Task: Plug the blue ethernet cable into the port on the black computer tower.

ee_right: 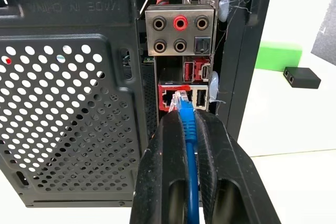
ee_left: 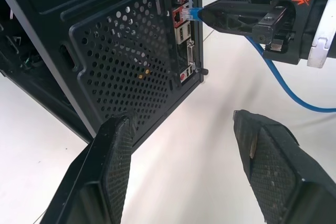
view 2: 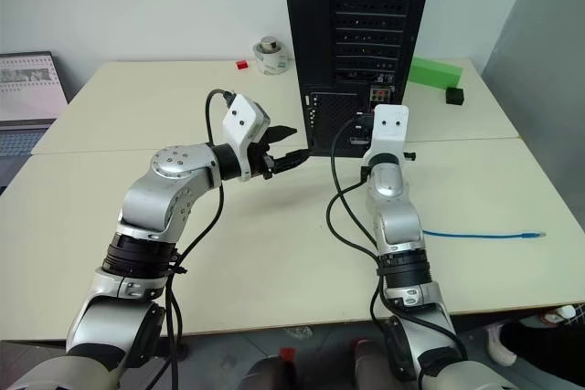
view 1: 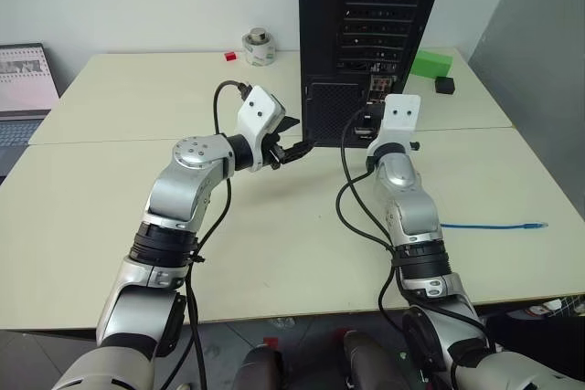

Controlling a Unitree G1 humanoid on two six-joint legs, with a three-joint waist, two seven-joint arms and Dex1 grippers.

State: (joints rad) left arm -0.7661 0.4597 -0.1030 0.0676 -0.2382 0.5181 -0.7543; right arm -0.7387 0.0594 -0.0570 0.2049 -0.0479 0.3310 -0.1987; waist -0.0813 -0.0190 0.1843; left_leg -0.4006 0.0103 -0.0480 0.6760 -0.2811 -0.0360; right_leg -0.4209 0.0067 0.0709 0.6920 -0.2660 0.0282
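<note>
Right pincer (ee_right: 187,129) clamping blue ethernet cable (ee_right: 189,145), clear plug at black computer tower (ee_right: 68,77) port

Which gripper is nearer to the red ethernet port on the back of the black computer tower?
Right. The right gripper holds the blue ethernet cable with its plug at the ethernet port of the black computer tower. The left gripper hovers open, off to the tower's left.

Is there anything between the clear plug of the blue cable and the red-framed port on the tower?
In the right wrist view, nothing: the right claw holds the thin blue ethernet cable, its plug at the port of the black metal computer tower.
</note>
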